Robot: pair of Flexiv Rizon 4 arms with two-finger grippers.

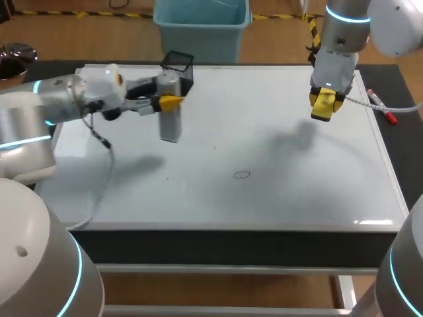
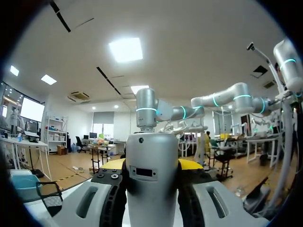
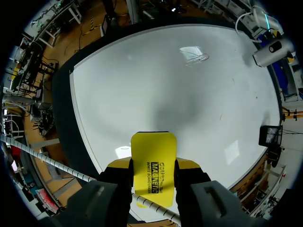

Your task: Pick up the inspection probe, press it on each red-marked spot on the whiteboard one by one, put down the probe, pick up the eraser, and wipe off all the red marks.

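**A:** What is hard to make out?

**B:** The marks, mostly. From the head view, the whiteboard [image 1: 277,132] shows one thin oval mark [image 1: 242,175] near its middle. It is faint but looks reddish. The right wrist view has a fine scribble beside a patch of glare, well ahead of the fingers. I cannot tell whether that is the same mark.

**A:** And the inspection probe [image 1: 170,124]?

**B:** It is grey and upright, clamped in the left gripper [image 2: 151,164] with a yellow tip pressed to each side. The head view puts it over the board's far left part, just in front of a black mesh pen holder [image 1: 177,66]. I cannot tell whether its lower end touches the surface. The left wrist view looks out level, so the room fills most of it and the probe's lower end is cut off. The board barely shows there.

**A:** The other arm?

**B:** The right gripper [image 3: 153,165] grips the yellow eraser [image 3: 153,146] by its two long edges. The head view gives only a yellow block under the wrist, above the board's far right part. The right wrist view shows the eraser flat between the tips, with the white surface spread out beyond it. The probe and the mesh holder are small at the board's far side.

**A:** Anything else?

**B:** A marker pen [image 1: 381,105] with red on it lies on the dark strip right of the board. A cable [image 1: 99,142] trails from the left arm along the board's left side.
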